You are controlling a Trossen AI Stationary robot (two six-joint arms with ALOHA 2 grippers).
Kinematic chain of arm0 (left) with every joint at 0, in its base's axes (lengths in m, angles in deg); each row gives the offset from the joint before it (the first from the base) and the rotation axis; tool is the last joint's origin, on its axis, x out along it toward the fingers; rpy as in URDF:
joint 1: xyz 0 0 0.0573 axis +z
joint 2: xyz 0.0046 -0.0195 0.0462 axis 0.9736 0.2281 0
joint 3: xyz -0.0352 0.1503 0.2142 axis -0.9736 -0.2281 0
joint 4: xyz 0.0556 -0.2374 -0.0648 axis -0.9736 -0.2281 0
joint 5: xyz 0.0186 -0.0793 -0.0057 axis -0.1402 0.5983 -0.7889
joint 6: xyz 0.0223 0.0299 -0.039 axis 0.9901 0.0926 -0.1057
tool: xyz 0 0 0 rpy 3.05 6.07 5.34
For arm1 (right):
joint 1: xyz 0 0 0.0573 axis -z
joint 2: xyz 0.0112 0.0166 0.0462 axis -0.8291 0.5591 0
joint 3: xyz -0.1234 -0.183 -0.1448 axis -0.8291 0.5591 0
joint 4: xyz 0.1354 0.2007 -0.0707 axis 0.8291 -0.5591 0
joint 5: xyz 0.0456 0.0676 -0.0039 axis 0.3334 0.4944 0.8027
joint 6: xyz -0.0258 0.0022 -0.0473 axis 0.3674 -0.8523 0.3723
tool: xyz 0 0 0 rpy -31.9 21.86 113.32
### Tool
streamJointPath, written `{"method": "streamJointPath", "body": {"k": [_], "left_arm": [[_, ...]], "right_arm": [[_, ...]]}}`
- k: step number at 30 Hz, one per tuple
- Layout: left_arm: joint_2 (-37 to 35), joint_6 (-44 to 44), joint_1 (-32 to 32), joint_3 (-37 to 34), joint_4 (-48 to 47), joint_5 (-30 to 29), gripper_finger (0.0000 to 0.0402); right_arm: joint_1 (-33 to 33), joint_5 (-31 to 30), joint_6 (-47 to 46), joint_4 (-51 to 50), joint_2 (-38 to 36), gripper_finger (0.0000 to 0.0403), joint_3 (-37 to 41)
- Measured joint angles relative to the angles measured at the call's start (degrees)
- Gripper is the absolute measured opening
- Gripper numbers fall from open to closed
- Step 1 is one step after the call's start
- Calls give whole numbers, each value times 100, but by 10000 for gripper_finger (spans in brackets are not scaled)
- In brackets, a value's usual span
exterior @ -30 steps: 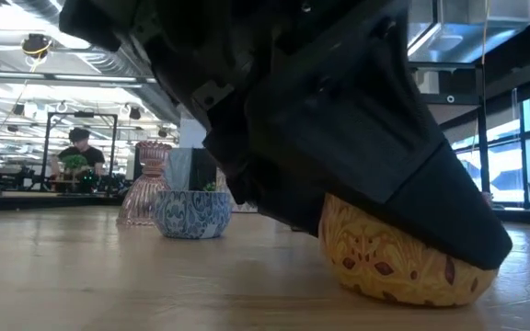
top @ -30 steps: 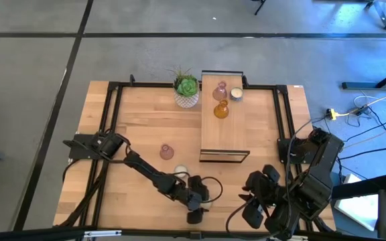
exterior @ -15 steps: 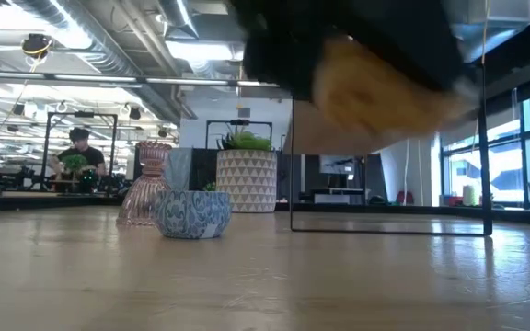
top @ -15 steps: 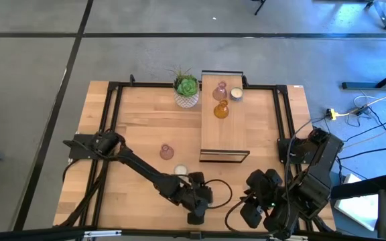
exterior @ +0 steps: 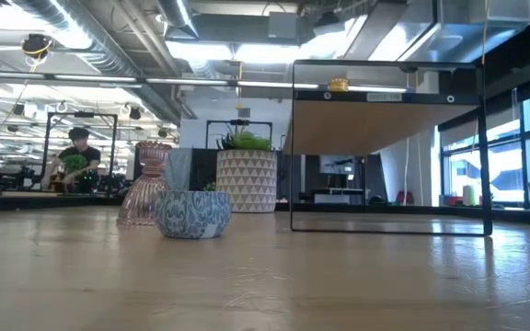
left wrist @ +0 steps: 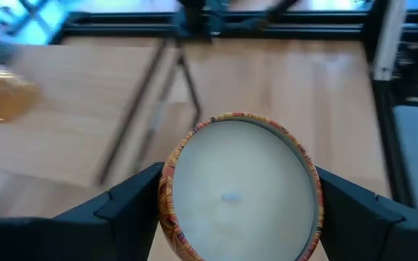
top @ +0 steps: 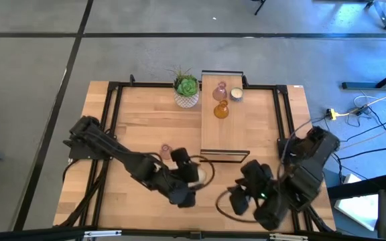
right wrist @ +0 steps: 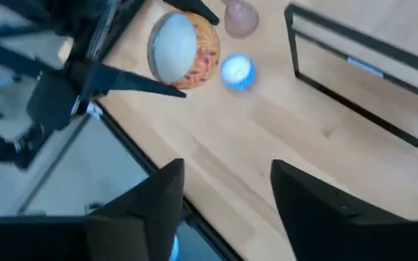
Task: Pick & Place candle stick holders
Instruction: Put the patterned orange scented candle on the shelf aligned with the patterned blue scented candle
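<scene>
Transport step: left claw [left wrist: 238,210] pinches an orange-patterned cream candle holder [left wrist: 239,187] above the desk [top: 139,120], near the stand [top: 223,124]; next move calls for carrying it over to the right claw for a handover in the air. Right claw [right wrist: 227,192] waits spread at the near edge. The low view shows neither claw.

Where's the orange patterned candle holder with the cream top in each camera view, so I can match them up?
High view: orange candle holder near the table's front edge, held in the left gripper, just in front of the wooden stand.
Low view: not in it.
Left wrist view: centre, between that arm's fingers.
Right wrist view: upper left, beside a small blue holder.
Shared landmark: the wooden stand, in the high, low and right wrist views.
</scene>
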Motion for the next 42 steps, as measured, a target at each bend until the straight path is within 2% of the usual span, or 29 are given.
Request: {"method": "streamJointPath", "body": {"k": [4, 9, 15, 22, 29, 36, 42], "left_arm": [[-286, 153, 6, 0, -153, -287, 292], [-464, 296, 25, 0, -260, -349, 292], [-591, 573, -4, 0, -317, -347, 292], [-735, 870, -45, 0, -673, -384, 292], [-890, 1097, -54, -2, -904, -419, 292], [-1064, 1127, -86, -2, -1036, -535, 292], [-1152, 1066, -104, -2, -970, -526, 292]], "right_arm": [[463, 79, 73, 333, 0, 246, 0], [1019, 369, 800, 963, 0, 276, 0], [1538, 539, 1332, 1770, 39, 286, -4], [2005, 1034, 1351, 2014, 378, 287, -4], [2134, 978, 1558, 2887, 700, 287, -4], [2185, 385, 2116, 3334, 752, 287, -2], [2273, 384, 2550, 3744, 752, 287, 0]]}}
